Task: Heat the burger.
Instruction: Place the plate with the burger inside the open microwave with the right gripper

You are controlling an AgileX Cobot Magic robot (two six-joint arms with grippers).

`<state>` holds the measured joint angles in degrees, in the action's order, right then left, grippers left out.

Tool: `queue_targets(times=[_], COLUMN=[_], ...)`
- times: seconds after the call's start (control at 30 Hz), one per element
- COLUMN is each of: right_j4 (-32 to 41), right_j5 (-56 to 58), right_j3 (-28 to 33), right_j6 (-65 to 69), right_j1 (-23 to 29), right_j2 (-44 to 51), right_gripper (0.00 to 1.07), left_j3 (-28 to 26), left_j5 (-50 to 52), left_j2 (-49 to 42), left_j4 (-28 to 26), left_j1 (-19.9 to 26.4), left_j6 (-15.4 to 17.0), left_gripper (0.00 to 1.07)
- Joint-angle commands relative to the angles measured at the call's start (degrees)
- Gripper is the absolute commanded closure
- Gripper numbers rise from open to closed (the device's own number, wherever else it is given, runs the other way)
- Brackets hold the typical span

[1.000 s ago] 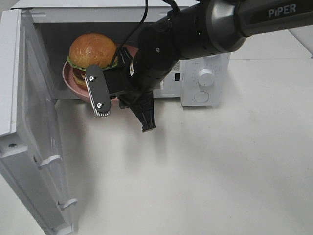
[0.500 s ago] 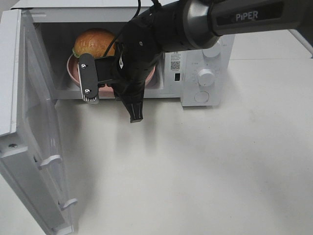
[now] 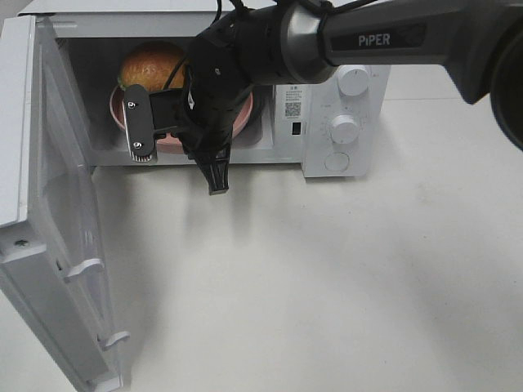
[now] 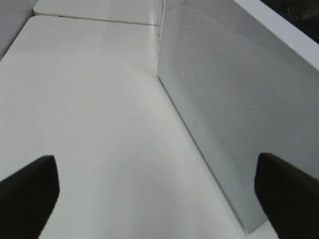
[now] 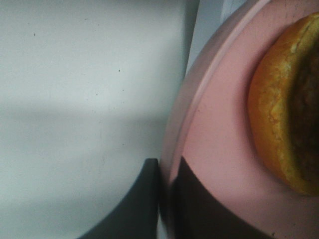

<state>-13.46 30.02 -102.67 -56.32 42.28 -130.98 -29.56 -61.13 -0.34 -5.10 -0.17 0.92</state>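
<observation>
Seeing burger (image 3: pixel 154 61) inside the microwave (image 3: pixel 327 155) cavity, left of centre, sitting on the pink plate (image 3: pixel 117 110). Stands upright: long axis vertical, bun dome up, lower layers mostly hidden behind the right arm (image 3: pixel 270 45) in the high view. Reading right gripper (image 5: pixel 165 169) as clamped on the plate rim, one finger on each face of it, near the burger's lower bun but clear of it. Reading left gripper (image 4: pixel 158 199) as spread wide with only white surface (image 3: pixel 327 286) between the fingers, just beside a white perforated panel (image 4: pixel 234 114). On edges: little headroom between dome and cavity ceiling, plate's left rim near the cavity's left wall, front rim near the sill. Can't tell whether the plate rests on the cavity floor. On room: door (image 3: pixel 49 204) swung wide to the left of the mouth, control knobs (image 3: pixel 345 128) to its right, broad stretch of surface in front.
</observation>
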Motion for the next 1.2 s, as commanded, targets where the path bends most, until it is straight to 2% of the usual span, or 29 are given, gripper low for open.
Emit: queue_targets(times=[0.03,0.6,1.2], right_j4=[-1.1,-1.2,-1.4], right_j5=[-2.6,-4.5,-8.0], right_j3=[-2.6,-9.9,-10.0], right_j6=[-0.6,-1.1,-2.2], right_j1=[-0.2,-1.6,-2.9], right_j2=[-0.3,-5.4,-6.9], right_gripper=[1.07,1.07,1.05], left_j3=[0.0,0.0,0.0], left_j5=[-0.1,-0.1,-0.1], left_j2=[-1.0,-1.0,-1.0], left_j4=[-0.3,0.5,0.5], left_j1=[0.1,0.1,0.1], left_j6=[0.1,0.1,0.1], left_gripper=[0.07,0.07,0.07])
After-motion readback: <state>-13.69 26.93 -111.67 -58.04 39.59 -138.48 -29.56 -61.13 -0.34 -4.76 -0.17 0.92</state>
